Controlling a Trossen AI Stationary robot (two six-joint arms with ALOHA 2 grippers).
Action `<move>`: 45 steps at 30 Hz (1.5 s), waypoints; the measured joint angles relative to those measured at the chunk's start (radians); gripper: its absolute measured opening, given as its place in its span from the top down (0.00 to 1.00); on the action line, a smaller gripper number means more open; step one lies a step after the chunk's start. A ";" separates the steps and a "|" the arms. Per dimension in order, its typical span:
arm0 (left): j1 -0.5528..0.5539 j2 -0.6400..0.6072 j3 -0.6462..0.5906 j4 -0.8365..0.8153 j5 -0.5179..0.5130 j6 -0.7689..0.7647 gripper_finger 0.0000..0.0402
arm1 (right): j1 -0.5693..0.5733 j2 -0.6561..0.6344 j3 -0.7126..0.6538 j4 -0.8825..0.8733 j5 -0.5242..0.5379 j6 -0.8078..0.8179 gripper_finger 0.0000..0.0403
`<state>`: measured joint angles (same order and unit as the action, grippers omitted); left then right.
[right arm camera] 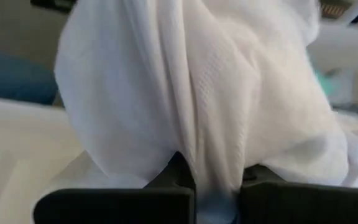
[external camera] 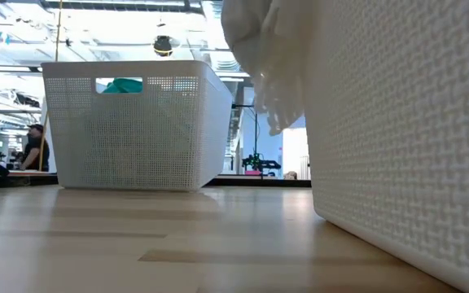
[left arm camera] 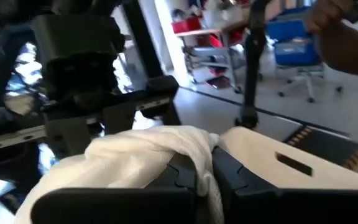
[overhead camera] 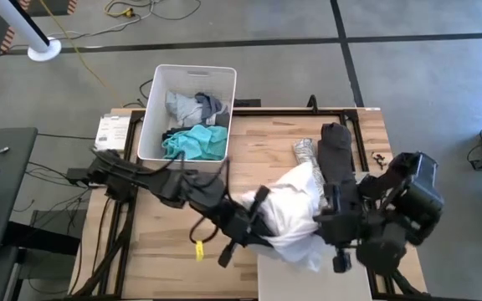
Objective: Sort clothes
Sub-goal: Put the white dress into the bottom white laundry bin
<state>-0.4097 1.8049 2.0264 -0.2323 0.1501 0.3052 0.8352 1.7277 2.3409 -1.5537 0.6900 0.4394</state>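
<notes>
Both of my grippers are pinching the same white garment (overhead camera: 295, 209) — the left gripper (overhead camera: 253, 224) on its left side, the right gripper (overhead camera: 335, 219) on its right side — and I am holding it raised above the table (overhead camera: 258, 159), close to the near edge. I am holding it with two arms because the cloth is large and loose; I judge that with one grip only it would be hanging down and dragging. In each wrist view the fingers are pressed together with a fold of the fabric between them.

Below the garment the near bin (overhead camera: 308, 280) is waiting, and I think I am carrying the white cloth over it so it can drop inside. In the low view its hem is hanging just beside this bin's wall.

At the far side the other bin (overhead camera: 145, 125) is already keeping a teal garment (overhead camera: 195, 142) and a grey one (overhead camera: 192, 106). Still lying on the table, near my right arm, are a dark garment (overhead camera: 335, 150) and a small grey-white patterned piece (overhead camera: 303, 151) touching it — these are not yet sorted.
</notes>
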 joint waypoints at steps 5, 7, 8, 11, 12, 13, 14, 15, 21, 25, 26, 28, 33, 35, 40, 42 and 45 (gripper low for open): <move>0.002 0.075 0.005 -0.037 0.071 -0.003 0.98 | 0.029 0.026 -0.061 -0.021 -0.091 0.106 0.91; 0.002 0.108 0.006 -0.059 0.106 -0.004 0.98 | 0.038 0.039 -0.100 -0.022 -0.126 0.154 0.91; 0.002 0.127 0.006 -0.073 0.120 -0.004 0.98 | 0.038 0.047 -0.120 -0.023 -0.140 0.173 0.91; 0.003 0.185 0.006 -0.109 0.138 0.000 0.98 | 0.044 0.076 -0.188 -0.021 -0.191 0.224 0.91; 0.003 0.202 0.006 -0.125 0.139 0.007 0.98 | 0.045 0.084 -0.212 -0.019 -0.203 0.241 0.91; 0.003 0.220 0.006 -0.140 0.139 0.014 0.98 | 0.044 0.092 -0.236 -0.014 -0.218 0.257 0.91; 0.004 0.233 0.006 -0.155 0.137 0.022 0.98 | 0.042 0.099 -0.263 -0.008 -0.226 0.271 0.91; 0.004 0.246 0.006 -0.174 0.136 0.028 0.98 | 0.040 0.106 -0.289 0.008 -0.236 0.278 0.91; 0.006 0.301 0.009 -0.316 0.131 0.051 0.98 | 0.009 0.123 -0.459 0.155 -0.300 0.272 0.91; 0.010 0.299 0.009 -0.424 0.114 0.039 0.96 | -0.035 0.123 -0.567 0.267 -0.340 0.260 0.91; 0.010 0.300 0.008 -0.438 0.113 0.038 0.95 | -0.047 0.123 -0.590 0.289 -0.345 0.255 0.91; 0.011 0.302 0.007 -0.451 0.112 0.038 0.92 | -0.070 0.123 -0.635 0.336 -0.349 0.231 0.91; 0.004 0.304 0.005 -0.473 0.105 0.083 0.80 | -0.113 0.123 -0.704 0.416 -0.373 0.204 0.91; -0.001 0.304 0.004 -0.479 0.098 0.107 0.74 | -0.120 0.123 -0.724 0.430 -0.373 0.206 0.91; -0.019 0.280 0.014 -0.483 0.031 0.154 0.54 | -0.123 0.123 -0.766 0.441 -0.373 0.241 0.91; -0.025 0.260 0.017 -0.487 0.006 0.176 0.47 | -0.123 0.123 -0.781 0.445 -0.372 0.265 0.91; -0.030 0.217 0.018 -0.484 0.002 0.206 0.37 | -0.123 0.124 -0.805 0.437 -0.369 0.301 0.91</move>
<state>-0.4400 2.0214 2.0441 -0.7167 0.1522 0.5107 0.7120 1.8515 1.5355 -1.1171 0.3206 0.7404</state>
